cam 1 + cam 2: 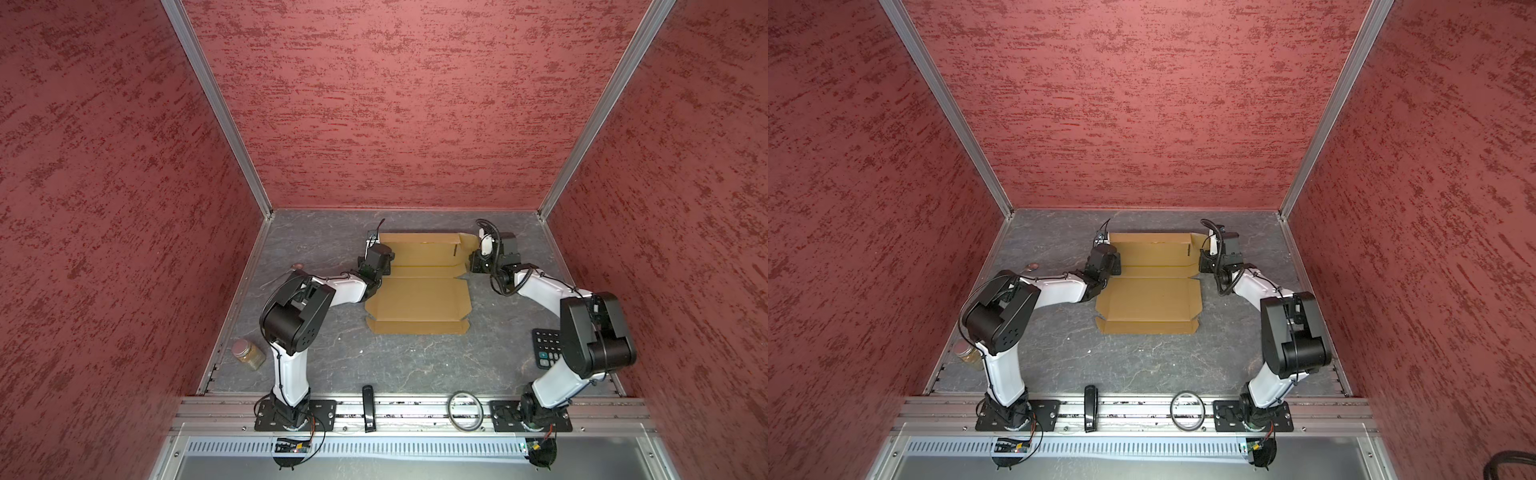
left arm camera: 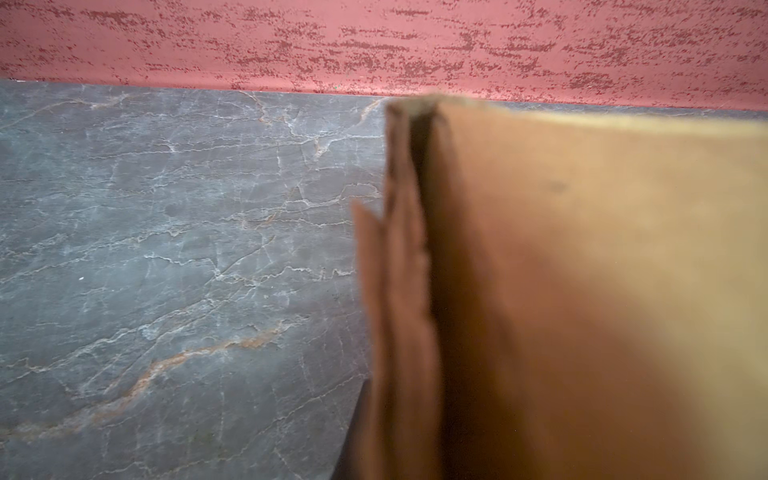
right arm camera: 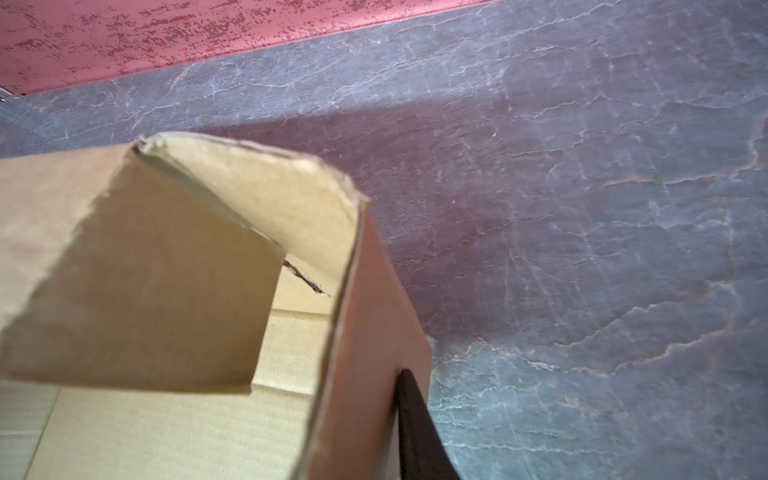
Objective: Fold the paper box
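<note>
The paper box (image 1: pixel 419 297) is a brown cardboard die-cut lying mid-table in both top views, its near panel flat and its far part partly raised (image 1: pixel 1150 253). My left gripper (image 1: pixel 379 259) sits at the far part's left edge. In the left wrist view that upright side wall (image 2: pixel 399 291) stands between the jaws, with one dark finger (image 2: pixel 353 436) against it: shut on it. My right gripper (image 1: pixel 478 262) is at the right edge. Its outer finger (image 3: pixel 415 424) presses on the raised right wall (image 3: pixel 374 332), while the inner finger is hidden. A corner flap (image 3: pixel 145 270) leans inward.
A black calculator (image 1: pixel 546 347) lies under the right arm's elbow. A jar (image 1: pixel 248 353) stands at the near left and a spoon (image 1: pixel 286 274) lies behind the left arm. A ring (image 1: pixel 465 411) and a black bar (image 1: pixel 368 409) rest on the front rail. Red walls enclose three sides.
</note>
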{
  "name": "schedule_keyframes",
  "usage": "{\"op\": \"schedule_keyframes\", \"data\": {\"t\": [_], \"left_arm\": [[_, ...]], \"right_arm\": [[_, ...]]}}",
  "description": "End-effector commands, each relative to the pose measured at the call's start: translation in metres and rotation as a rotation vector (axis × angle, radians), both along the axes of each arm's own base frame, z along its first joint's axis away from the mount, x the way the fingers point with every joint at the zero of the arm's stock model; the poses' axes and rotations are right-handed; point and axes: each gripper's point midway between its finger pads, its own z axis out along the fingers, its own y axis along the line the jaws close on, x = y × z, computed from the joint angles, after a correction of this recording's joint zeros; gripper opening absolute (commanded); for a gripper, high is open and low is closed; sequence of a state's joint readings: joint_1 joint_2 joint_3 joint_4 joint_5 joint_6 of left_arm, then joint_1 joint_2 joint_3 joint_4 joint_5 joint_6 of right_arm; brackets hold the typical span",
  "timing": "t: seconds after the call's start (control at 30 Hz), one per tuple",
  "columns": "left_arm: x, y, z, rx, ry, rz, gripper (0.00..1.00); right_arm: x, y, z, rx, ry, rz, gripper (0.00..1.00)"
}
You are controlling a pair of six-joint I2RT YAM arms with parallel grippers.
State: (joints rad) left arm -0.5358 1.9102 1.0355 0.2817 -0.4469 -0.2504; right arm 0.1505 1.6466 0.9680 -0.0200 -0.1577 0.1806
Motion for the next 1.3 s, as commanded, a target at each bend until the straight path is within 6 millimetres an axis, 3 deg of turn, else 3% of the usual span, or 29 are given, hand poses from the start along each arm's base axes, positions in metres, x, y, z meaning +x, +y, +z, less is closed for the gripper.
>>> {"op": "schedule_keyframes", "data": {"t": [0.0, 0.57, 0.87, 1.07, 1.17, 1.27], "left_arm": [[-0.011, 0.005, -0.032, 0.054, 0.099, -0.007, 0.02], [-0.009, -0.001, -0.031, 0.057, 0.090, -0.013, 0.02], [-0.009, 0.002, -0.031, 0.053, 0.095, 0.001, 0.02], [-0.008, 0.007, -0.031, 0.048, 0.097, 0.021, 0.01], [-0.009, 0.007, -0.032, 0.046, 0.098, 0.021, 0.01], [-0.008, 0.008, -0.031, 0.044, 0.098, 0.023, 0.01]], "right_arm": [[0.002, 0.009, 0.032, 0.037, -0.062, 0.044, 0.15], [-0.008, 0.021, 0.045, 0.075, -0.054, 0.084, 0.13], [-0.018, 0.007, 0.030, 0.016, -0.019, 0.025, 0.35], [-0.046, -0.006, 0.051, -0.005, -0.016, -0.019, 0.48], [-0.066, -0.014, 0.059, 0.003, 0.006, -0.063, 0.47], [-0.085, -0.013, 0.055, 0.047, 0.074, -0.097, 0.29]]}}
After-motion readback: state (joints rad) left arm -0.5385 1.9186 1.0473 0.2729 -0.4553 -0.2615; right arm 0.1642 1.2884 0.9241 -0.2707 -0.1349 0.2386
